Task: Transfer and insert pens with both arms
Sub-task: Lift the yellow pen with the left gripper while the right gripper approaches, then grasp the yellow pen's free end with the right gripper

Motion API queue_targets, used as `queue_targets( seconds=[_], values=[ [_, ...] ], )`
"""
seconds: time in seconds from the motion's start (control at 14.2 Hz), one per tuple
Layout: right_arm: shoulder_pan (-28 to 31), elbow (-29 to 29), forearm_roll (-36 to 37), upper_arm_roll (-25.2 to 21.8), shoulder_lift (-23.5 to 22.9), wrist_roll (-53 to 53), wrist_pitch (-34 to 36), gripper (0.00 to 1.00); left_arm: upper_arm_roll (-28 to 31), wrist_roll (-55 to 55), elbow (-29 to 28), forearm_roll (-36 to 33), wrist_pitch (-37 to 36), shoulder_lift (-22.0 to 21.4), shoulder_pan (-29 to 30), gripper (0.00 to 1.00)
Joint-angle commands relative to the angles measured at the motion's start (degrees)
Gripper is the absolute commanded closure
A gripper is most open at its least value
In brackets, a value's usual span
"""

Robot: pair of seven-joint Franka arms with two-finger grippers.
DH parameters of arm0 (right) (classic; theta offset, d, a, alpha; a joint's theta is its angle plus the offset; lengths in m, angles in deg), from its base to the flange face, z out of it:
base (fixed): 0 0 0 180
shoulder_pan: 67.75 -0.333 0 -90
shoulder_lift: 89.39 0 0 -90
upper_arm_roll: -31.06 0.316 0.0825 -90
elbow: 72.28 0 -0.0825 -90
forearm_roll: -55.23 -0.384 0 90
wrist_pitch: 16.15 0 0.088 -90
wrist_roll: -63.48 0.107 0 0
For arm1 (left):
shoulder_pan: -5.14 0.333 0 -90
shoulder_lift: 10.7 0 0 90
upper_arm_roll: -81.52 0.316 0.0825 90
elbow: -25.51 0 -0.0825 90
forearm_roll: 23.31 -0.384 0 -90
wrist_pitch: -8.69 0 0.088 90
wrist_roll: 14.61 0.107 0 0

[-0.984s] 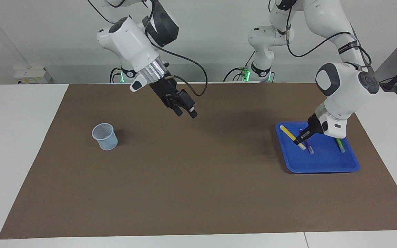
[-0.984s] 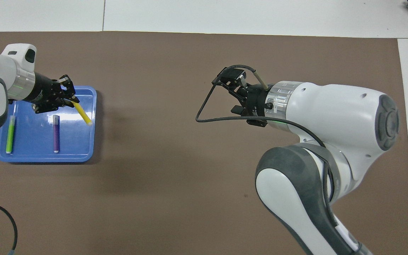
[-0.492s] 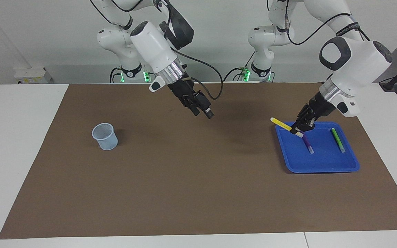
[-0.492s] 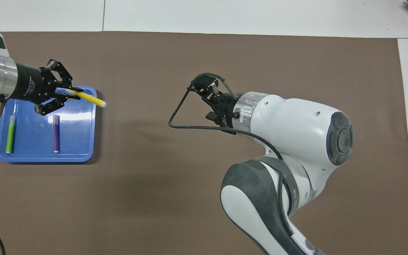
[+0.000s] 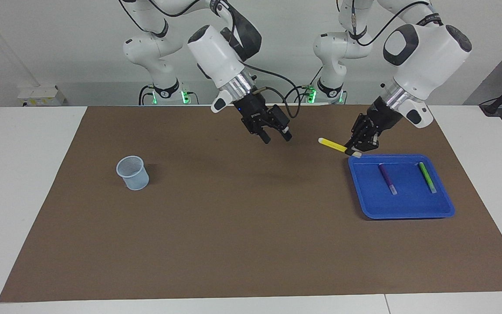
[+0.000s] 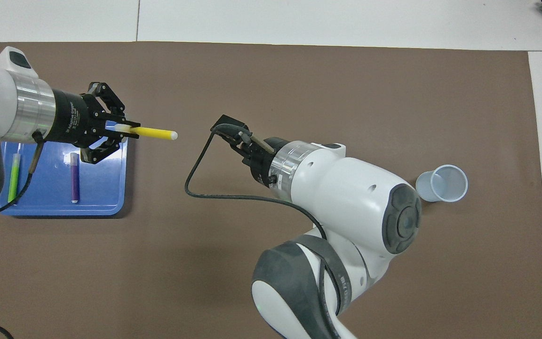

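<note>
1. While the left gripper [image 5: 358, 148] hangs at right of centre in the facing view, just above the tray [image 5: 408, 209] edge, it's clamped on the yellow pen [image 5: 336, 145] by the capped end, so the pen sticks out level toward mid-frame
2. Overhead view, same deal: the left gripper [image 6: 119, 131] sits upper left of the frame and the yellow pen [image 6: 151, 133] points right at the other arm
3. Right gripper [image 5: 277, 136] is up in the air just above centre of the facing view, fingers apart and empty, aimed down toward the pen's free end but not touching it, there's a clear gap
4. Purple pen [image 5: 387, 178] and green pen [image 5: 427, 176] lie flat in the blue tray, right side of the facing view, side by side and apart
5. Cup [image 5: 133, 172] stands upright on the mat at left of centre in the facing view, well apart from both grippers
6. Step in hand, I'd say: the mid-air handover of the first pen, none in the cup yet
7. Next move probably needs the two grippers to close the gap, the right one to line its fingers around the bare yellow barrel and pinch before the left lets go, else the pen drops on the mat
</note>
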State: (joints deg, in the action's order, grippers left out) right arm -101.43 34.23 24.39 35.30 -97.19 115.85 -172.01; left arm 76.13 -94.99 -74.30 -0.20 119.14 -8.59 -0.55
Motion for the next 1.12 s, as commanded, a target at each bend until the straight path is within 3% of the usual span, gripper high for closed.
queue_targets(
  seconds=[0.0,0.14,0.35,0.77,1.05],
  values=[
    [-1.6,-2.6,-0.7,-0.1,-1.2,-1.9,-0.9,0.00,0.8,-2.7,-4.5,1.8,0.3,-3.9,-1.6,1.00],
    [-2.7,-3.0,-0.6,-0.1,-1.6,-1.7,-2.8,0.00,0.9,-3.7,-5.4,3.7,0.3,-4.7,-1.4,1.00],
    [-5.2,-3.2,-0.6,-0.1,-2.5,-1.0,-6.0,0.15,0.9,-3.8,-5.8,4.8,0.5,-5.0,-1.5,1.00],
    [-5.2,-7.5,-0.5,-0.1,-4.9,-1.1,-6.1,0.22,0.8,-3.9,-6.8,5.1,0.7,-5.9,-1.2,1.00],
    [-5.3,-9.8,0.1,-0.1,-7.6,-1.2,-6.3,0.36,0.9,-4.2,-6.9,5.9,0.7,-5.9,-1.0,1.00]
  ],
)
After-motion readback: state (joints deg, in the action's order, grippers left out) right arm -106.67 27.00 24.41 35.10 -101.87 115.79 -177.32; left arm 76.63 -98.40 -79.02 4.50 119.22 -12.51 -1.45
